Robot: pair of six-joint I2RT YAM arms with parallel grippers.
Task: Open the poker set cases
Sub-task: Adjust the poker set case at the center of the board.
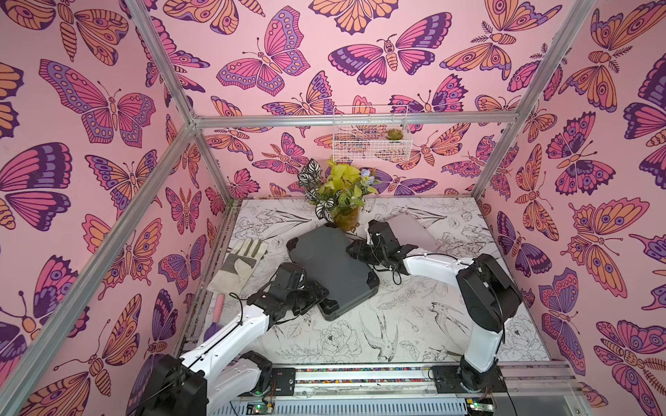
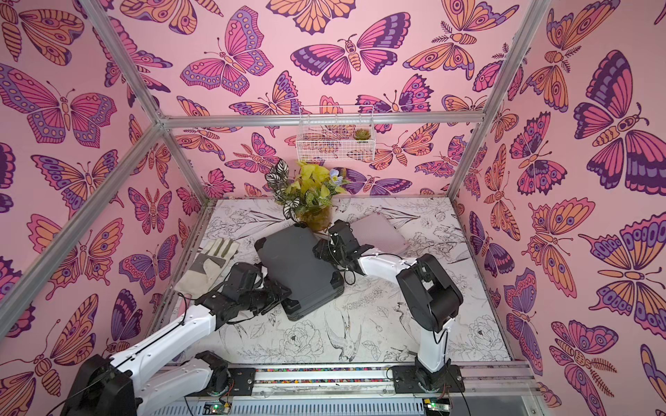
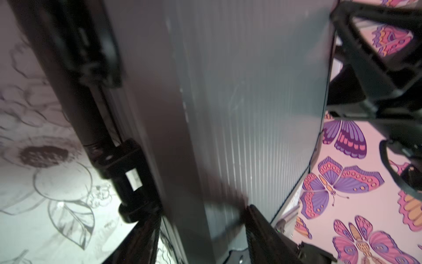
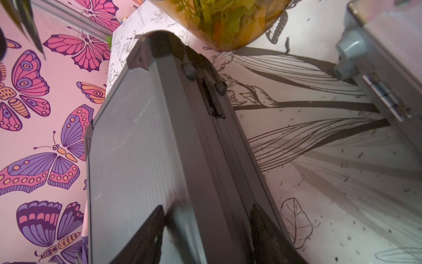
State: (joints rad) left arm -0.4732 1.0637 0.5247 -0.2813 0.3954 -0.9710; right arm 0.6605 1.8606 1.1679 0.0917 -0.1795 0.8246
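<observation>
Clamping opposite edges, left and right jaws grasp the grey case, insides hidden.

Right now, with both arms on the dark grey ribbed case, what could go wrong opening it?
The left gripper pinches only the edge of the dark grey ribbed plastic case; it might slip and drop. The right gripper straddles both halves at the hinge side, so it may hold the case shut. The leafy potted plant stands right by the far corner and could be knocked.
</observation>
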